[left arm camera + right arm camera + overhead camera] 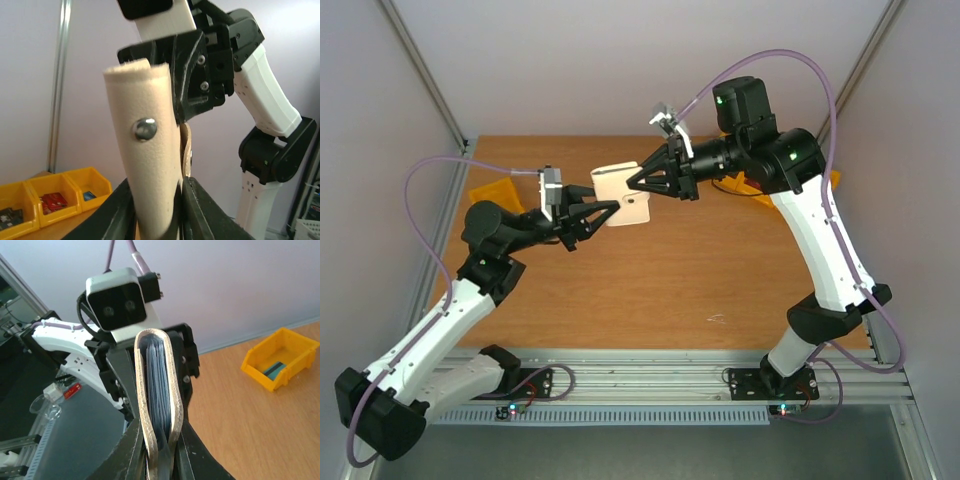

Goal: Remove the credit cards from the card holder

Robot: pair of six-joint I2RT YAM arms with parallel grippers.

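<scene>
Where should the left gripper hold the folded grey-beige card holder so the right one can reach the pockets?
Probably at the snap-button end of the grey-beige folding card holder, clamping across its two flat faces, coming from the left, opposite the right gripper. The blue-grey pockets face the right gripper, so a hold there leaves them free. The left gripper looks placed there.

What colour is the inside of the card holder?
The card holder is pale blue-grey inside; right wrist view shows it best.

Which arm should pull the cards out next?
Probably the right. The right gripper is clamped shut on the card holder, holding it in the air; the left gripper just sits around its other end, so it could take over the hold and free the right one to reach.
</scene>
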